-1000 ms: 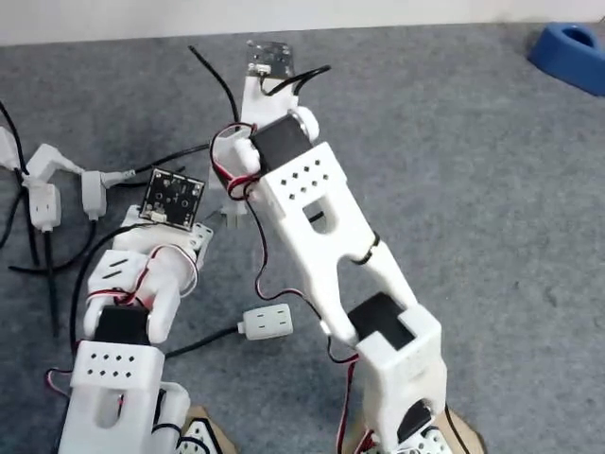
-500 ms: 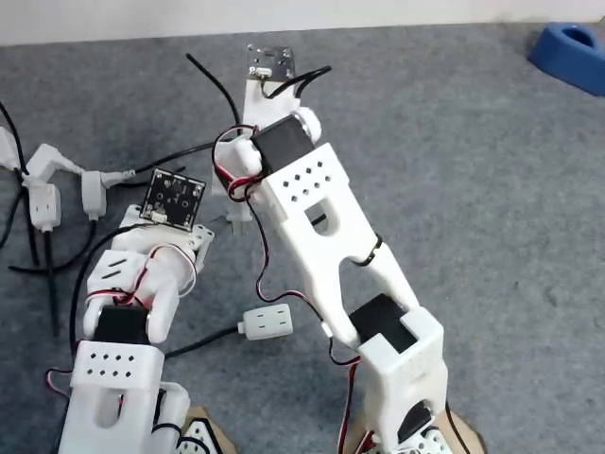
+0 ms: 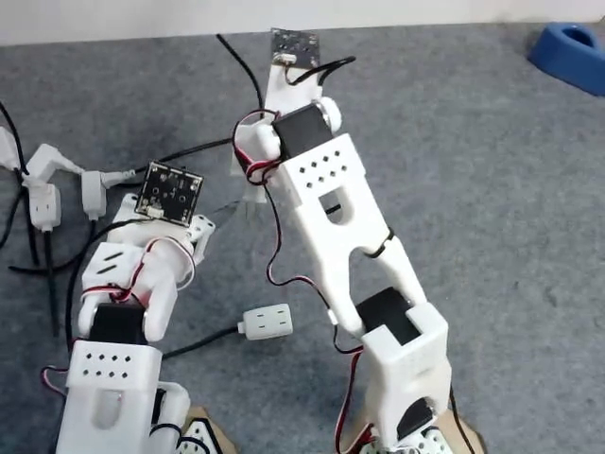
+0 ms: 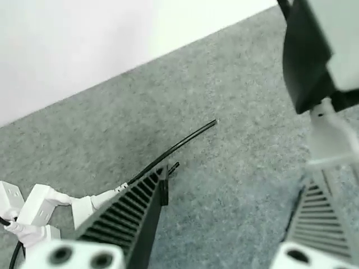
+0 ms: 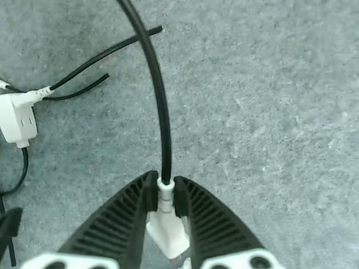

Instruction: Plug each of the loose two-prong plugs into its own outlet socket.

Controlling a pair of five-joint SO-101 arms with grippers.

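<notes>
Hauling the plug farther out past the free socket block is what my right gripper has done this last second, black cord trailing along. Its jaws are clamped tight on the white plug body, with the cord poking straight out between the tips. My left gripper sits beyond that socket block too, toward the cluster of white plugs and sockets, jaws spread wide and holding nothing. So the grab is solid, but the plug is now well apart from the socket. I reckon I'll have to swing back and line it up.
</notes>
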